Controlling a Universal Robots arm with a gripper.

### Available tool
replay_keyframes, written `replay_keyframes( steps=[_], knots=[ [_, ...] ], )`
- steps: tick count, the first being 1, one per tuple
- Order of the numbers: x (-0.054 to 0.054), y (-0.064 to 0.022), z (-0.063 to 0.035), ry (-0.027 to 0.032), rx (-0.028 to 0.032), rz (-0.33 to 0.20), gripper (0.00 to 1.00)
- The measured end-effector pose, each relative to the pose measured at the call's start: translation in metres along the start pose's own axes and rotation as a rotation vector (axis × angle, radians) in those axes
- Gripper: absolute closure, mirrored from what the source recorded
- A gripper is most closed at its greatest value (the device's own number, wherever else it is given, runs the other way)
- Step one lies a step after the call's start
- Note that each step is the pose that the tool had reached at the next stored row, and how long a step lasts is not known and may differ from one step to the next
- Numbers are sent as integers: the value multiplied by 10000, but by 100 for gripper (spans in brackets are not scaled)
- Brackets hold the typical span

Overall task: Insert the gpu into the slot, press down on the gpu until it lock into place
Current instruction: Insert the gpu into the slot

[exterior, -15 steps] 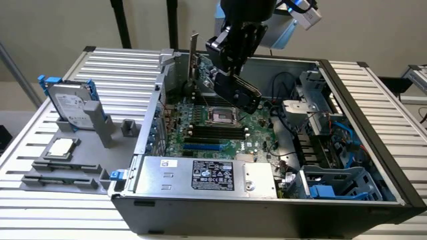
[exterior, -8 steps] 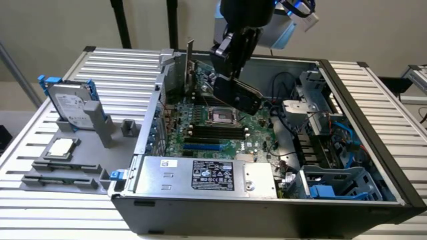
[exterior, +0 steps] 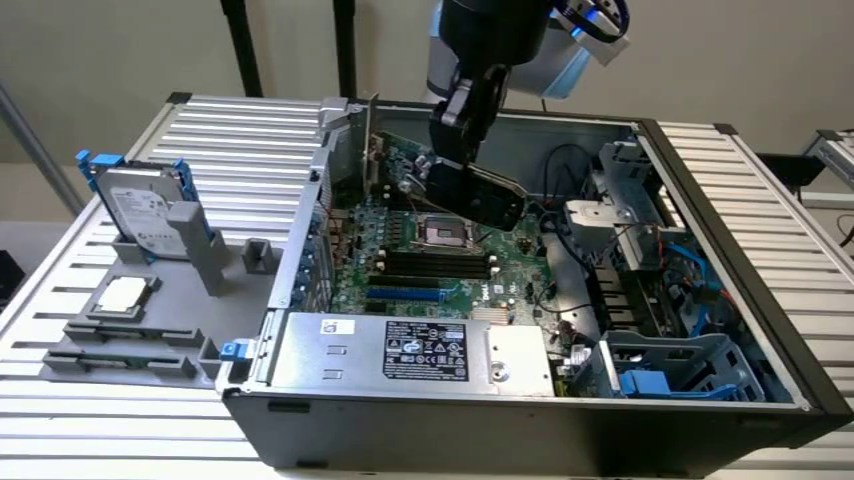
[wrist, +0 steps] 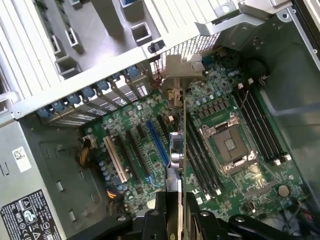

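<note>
Ribbed aluminium table (exterior: 234, 125), bare slats showing on both sides. An open dark grey computer case (exterior: 534, 430) sits directly on it, right beneath the pincer (exterior: 451, 158). A flat grey parts holder (exterior: 187, 315) lies on the slats, well apart from the pincer toward the exterior view's left, near the case's side wall

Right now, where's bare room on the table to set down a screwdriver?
Bare table behind the hard drive, and along its front edge below the grey fixtures. Inside the case it's crowded; the gripper holds the gpu there.
</note>
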State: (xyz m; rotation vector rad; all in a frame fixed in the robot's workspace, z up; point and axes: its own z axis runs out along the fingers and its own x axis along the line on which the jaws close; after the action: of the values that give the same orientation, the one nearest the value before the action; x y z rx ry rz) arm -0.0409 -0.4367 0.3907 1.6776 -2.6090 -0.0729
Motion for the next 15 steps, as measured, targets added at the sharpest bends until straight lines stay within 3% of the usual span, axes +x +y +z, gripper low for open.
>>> replay_keyframes(
  steps=[9, 12, 15],
  knots=[
    [-1, -4, 60, -181, -77, -1586, 74],
    [-1, -5, 78, -221, -75, -2100, 74],
    [-1, -7, 94, -242, -36, -2599, 74]
  ],
)
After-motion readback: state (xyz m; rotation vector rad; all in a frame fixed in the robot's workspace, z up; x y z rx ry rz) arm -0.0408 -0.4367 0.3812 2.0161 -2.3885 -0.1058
